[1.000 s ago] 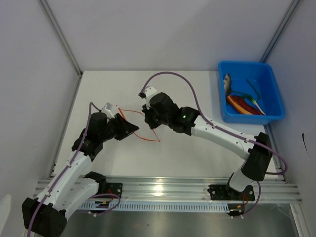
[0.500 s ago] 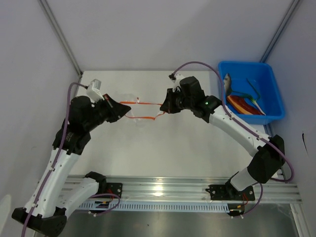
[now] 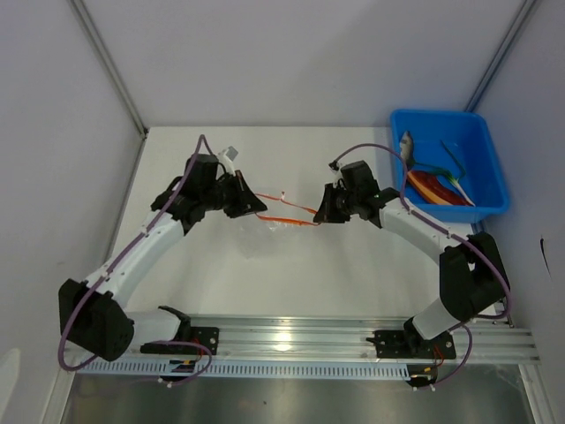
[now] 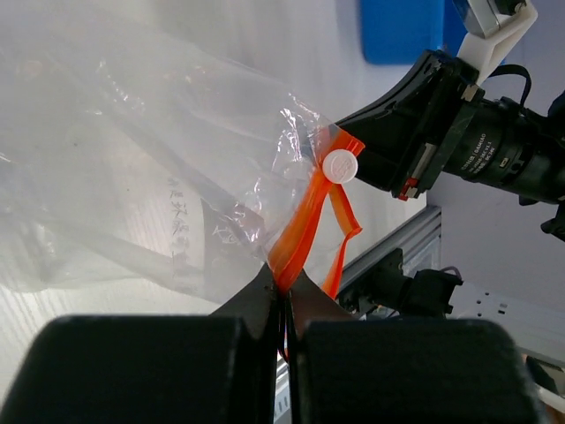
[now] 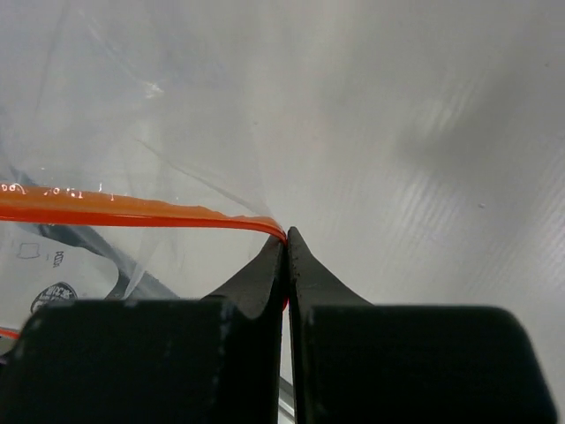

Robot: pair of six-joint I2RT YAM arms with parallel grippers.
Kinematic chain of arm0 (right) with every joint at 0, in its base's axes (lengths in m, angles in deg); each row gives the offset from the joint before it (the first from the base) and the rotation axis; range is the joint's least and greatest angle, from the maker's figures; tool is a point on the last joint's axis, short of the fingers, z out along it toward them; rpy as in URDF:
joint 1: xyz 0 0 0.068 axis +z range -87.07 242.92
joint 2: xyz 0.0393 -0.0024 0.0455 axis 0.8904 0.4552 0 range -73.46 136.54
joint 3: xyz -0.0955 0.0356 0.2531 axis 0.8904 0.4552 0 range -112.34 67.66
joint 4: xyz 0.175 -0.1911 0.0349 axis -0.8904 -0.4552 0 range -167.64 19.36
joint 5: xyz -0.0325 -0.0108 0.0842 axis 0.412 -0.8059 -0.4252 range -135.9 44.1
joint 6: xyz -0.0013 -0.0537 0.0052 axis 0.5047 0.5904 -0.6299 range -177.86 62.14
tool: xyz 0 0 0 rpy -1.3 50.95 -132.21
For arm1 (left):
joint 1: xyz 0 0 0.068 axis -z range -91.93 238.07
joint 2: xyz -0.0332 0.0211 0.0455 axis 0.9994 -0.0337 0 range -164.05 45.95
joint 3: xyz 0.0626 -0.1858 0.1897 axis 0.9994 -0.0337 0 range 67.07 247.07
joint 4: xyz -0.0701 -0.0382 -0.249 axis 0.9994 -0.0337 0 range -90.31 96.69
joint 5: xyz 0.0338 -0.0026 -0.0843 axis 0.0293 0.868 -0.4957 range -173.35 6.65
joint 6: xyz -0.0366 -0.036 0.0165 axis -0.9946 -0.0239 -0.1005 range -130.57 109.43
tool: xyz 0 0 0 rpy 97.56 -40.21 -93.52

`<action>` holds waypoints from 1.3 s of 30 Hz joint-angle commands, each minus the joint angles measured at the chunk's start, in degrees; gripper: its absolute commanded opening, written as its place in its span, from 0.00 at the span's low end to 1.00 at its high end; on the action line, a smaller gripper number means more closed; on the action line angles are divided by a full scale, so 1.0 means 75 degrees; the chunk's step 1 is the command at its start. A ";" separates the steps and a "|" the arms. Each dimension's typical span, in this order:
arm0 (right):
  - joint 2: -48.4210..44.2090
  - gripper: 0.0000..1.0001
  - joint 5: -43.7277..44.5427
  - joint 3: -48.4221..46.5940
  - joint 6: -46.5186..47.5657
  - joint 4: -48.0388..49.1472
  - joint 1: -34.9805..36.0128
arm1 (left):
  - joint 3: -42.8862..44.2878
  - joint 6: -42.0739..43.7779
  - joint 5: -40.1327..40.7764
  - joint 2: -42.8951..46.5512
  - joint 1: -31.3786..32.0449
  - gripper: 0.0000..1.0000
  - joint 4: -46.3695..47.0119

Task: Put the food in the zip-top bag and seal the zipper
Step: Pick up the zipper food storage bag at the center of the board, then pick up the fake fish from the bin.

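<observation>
The clear zip-top bag (image 3: 281,221) hangs between my two grippers above the table's middle; it also fills the left wrist view (image 4: 132,177) and the right wrist view (image 5: 132,132). Its orange-red zipper (image 3: 287,206) is stretched between them. My left gripper (image 3: 258,208) is shut on the zipper's left end (image 4: 300,238), near a small white slider (image 4: 340,166). My right gripper (image 3: 321,215) is shut on the zipper's right end (image 5: 132,212). The food lies in the blue tray: an orange striped piece (image 3: 434,188), a grey fish (image 3: 407,147) and green strips (image 3: 450,168).
The blue tray (image 3: 490,163) stands at the table's back right corner. Grey walls close in the table on the left, back and right. A metal rail (image 3: 291,340) runs along the near edge by the arm bases.
Both grippers have moved with the bag: the left gripper right and higher, the right gripper right and lower. The zipper strip between them is now drawn into two nearly straight strands.
</observation>
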 commanded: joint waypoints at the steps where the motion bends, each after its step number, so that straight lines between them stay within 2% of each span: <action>1: 0.0064 0.00 0.0576 0.0194 0.0327 0.0137 -0.0080 | 0.0115 0.0076 -0.0405 -0.0249 0.0105 0.01 0.0849; 4: -0.0006 0.02 0.0776 0.0101 0.0574 0.0091 -0.0115 | 0.0384 0.0052 -0.0510 -0.0753 0.0233 0.01 0.1001; 8: -0.0182 0.39 0.0753 -0.0332 0.0925 -0.0120 -0.0127 | 0.0886 -0.0041 -0.0675 -0.1199 0.0467 0.00 0.1213; 14: -0.0591 0.71 0.0800 -0.1433 0.1195 -0.0881 -0.0373 | 0.1578 -0.0147 -0.0746 -0.1785 0.0609 0.00 0.1377; 16: -0.0802 0.87 0.0846 -0.1645 0.1219 -0.1022 -0.0560 | 0.1790 -0.0100 -0.0711 -0.1960 0.0609 0.00 0.1295; 17: -0.1024 0.98 0.0847 -0.1854 0.1254 -0.1057 -0.0630 | 0.2058 -0.0054 -0.0687 -0.2135 0.0609 0.01 0.1179; 20: -0.1306 0.99 0.0940 -0.2416 0.1347 -0.1385 -0.1133 | 0.2398 -0.0076 -0.0628 -0.2405 0.0609 0.01 0.1049; 25: -0.1366 0.99 0.0763 -0.2794 0.1032 -0.1468 -0.3051 | 0.2447 -0.0240 -0.0617 -0.2535 0.0609 0.01 0.1201; 28: -0.0991 0.99 0.0320 -0.3028 0.0716 -0.1562 -0.3862 | 0.2470 -0.0252 -0.0605 -0.2571 0.0609 0.00 0.1201; 32: -0.0640 0.99 0.0681 -0.3227 0.0575 -0.1596 -0.4310 | 0.2389 -0.0124 -0.0348 -0.2279 0.0609 0.01 0.1038; 39: 0.0238 1.00 0.1431 -0.3824 0.0410 -0.1679 -0.4685 | 0.2611 0.0158 0.0413 -0.1049 0.0609 0.01 0.0136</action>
